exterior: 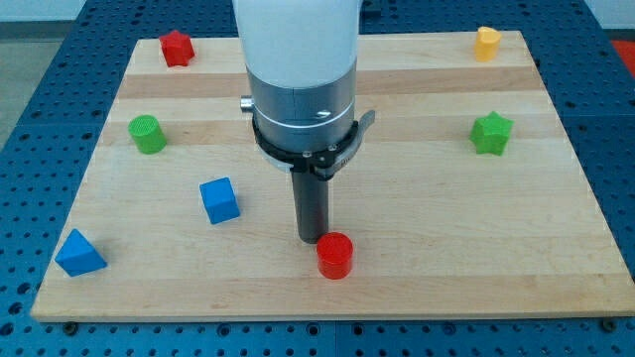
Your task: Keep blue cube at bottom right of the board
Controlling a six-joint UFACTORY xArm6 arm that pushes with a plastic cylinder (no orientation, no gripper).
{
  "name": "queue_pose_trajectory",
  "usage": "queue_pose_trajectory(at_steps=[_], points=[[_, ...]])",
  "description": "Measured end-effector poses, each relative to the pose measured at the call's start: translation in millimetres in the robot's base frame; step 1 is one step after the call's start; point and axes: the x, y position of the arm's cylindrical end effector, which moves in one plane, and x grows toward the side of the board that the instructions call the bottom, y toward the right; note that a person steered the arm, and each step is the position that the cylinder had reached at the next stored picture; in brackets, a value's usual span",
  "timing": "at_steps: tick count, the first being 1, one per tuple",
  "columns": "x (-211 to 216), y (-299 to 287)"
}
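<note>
The blue cube [219, 199] lies on the wooden board [446, 248] at the view's lower left of centre. My tip [315, 238] is to the cube's right and slightly lower, about a cube and a half away from it. A red cylinder [335, 256] sits just to the lower right of my tip, touching it or nearly so. The arm's white and grey body [302, 79] hangs over the board's middle.
A blue triangular block [78, 254] lies at the bottom left corner. A green cylinder [148, 134] is at the left, a red star-like block [177, 48] at the top left, a yellow block [487, 44] at the top right, a green star [491, 133] at the right.
</note>
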Motion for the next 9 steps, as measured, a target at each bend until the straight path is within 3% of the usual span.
queue_pose_trajectory(at_steps=[2, 6, 9], points=[[-1, -13], [7, -122], [-30, -153]])
